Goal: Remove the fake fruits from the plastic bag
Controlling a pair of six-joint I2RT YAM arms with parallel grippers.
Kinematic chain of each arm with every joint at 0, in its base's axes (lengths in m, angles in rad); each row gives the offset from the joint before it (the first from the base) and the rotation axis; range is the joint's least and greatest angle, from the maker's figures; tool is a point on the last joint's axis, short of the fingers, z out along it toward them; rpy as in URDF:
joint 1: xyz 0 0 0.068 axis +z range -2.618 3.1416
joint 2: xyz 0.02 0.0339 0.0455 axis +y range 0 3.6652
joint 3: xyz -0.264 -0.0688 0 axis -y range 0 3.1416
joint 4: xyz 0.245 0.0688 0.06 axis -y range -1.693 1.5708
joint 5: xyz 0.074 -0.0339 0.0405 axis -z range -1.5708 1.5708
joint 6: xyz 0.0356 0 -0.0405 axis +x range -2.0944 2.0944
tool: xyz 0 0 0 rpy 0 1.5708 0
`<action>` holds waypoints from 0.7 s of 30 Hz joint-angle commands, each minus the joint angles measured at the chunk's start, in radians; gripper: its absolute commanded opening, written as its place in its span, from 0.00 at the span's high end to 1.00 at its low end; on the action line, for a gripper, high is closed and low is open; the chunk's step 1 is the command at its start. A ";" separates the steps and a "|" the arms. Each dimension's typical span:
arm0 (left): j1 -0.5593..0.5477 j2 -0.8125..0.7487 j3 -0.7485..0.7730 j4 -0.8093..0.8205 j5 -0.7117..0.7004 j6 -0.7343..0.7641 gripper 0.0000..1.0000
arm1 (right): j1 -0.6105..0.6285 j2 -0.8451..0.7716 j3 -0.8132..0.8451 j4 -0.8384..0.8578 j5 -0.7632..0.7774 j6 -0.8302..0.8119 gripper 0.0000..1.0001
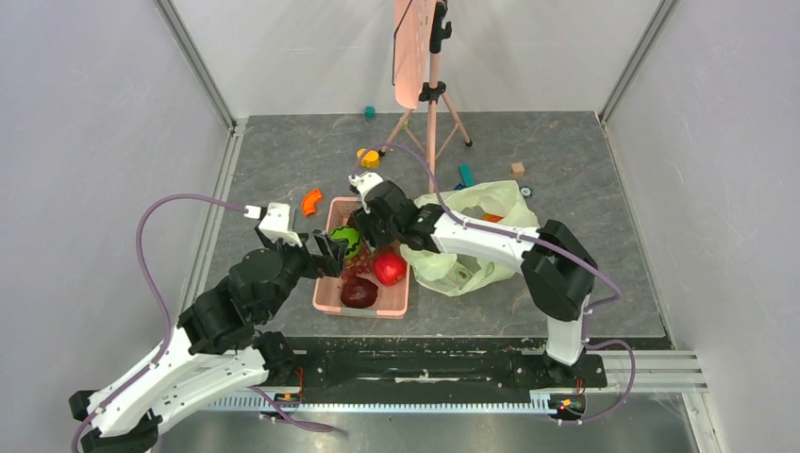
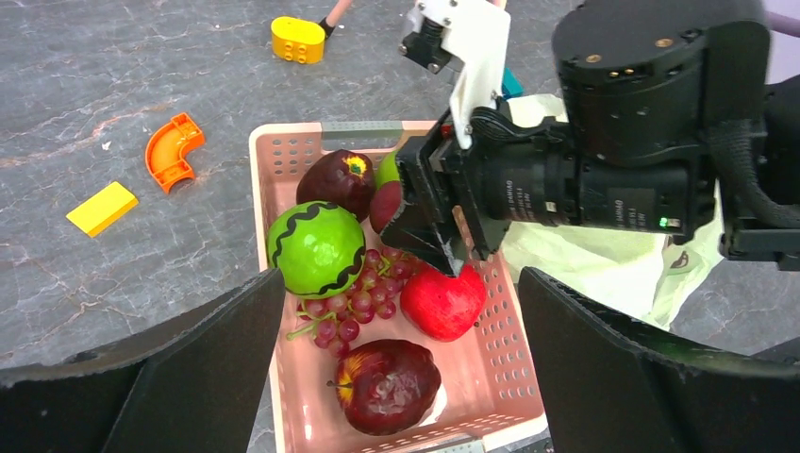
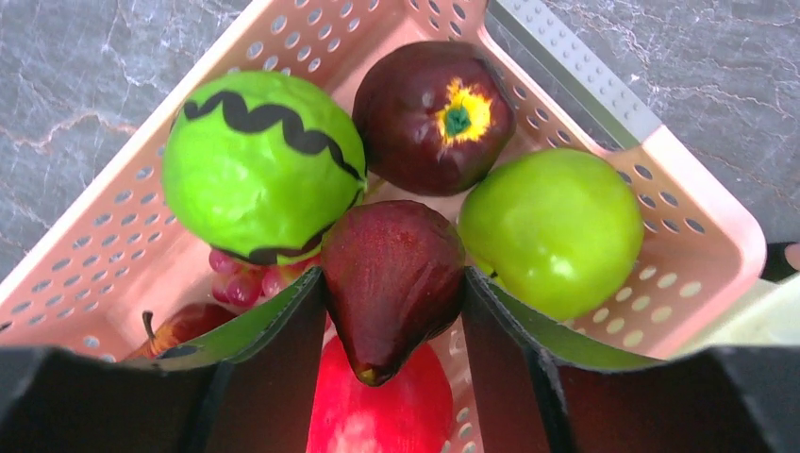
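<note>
our left gripper (image 1: pixel 330 252) hovers, jaws spread, beside the pink basket (image 2: pixel 274 142) holding the green apple (image 3: pixel 557 231), over which our right gripper (image 1: pixel 371 229) pinches a dark red pear-shaped fruit (image 3: pixel 391 274); next, we judge, release it, then reach into the plastic bag (image 1: pixel 481 203) on the desk (image 1: pixel 283 160).

bright, even, diffuse light; shadows on the tabletop (image 1: pixel 283 160) are soft. mild glare sits on the green apple (image 3: pixel 557 226). all three views are sharp.
</note>
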 commanded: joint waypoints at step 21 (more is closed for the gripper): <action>0.003 0.023 -0.035 0.052 0.005 -0.002 0.00 | -0.091 -0.507 -0.187 -0.086 0.205 0.041 0.31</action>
